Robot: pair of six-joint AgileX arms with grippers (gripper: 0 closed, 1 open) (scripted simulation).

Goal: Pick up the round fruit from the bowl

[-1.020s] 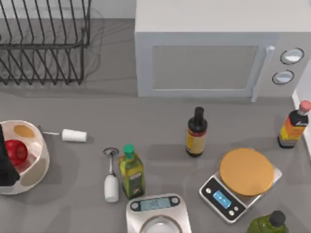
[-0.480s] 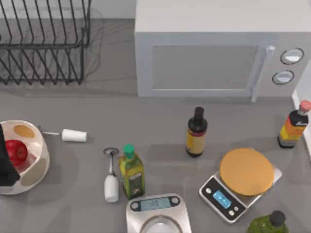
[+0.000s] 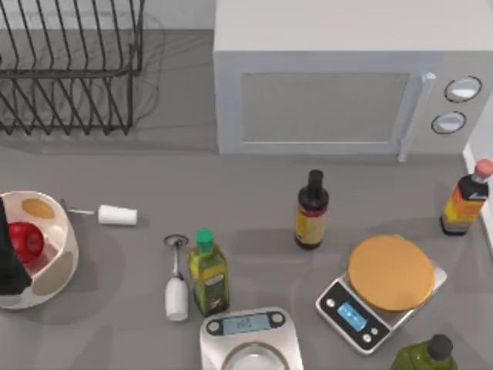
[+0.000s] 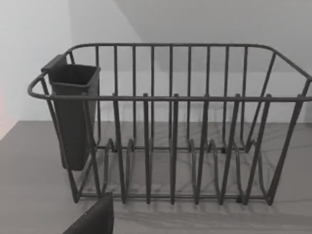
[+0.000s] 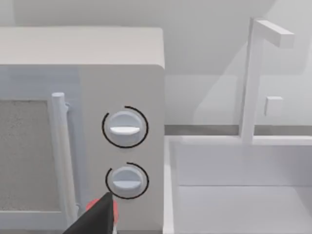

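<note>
at the table's left edge, left gripper [image 3: 9,262] beside round fruit [image 3: 27,241] in bowl [image 3: 63,254].

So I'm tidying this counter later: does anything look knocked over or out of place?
Yes: two wine glasses lie on their sides, one beside the green-capped oil bottle, one next to the bowl. Everything else stands upright.

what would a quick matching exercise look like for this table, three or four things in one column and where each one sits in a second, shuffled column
Things:
1. glossy red round fruit
2. round tan-topped kitchen scale
3. black wire dish rack
4. dark-capped brown bottle with yellow label

Places:
A. in front of the white microwave
B. back left corner of the table
C. inside the spotted cream bowl
D. front right part of the table

Pairs: 1-C, 2-D, 3-B, 4-A
</note>
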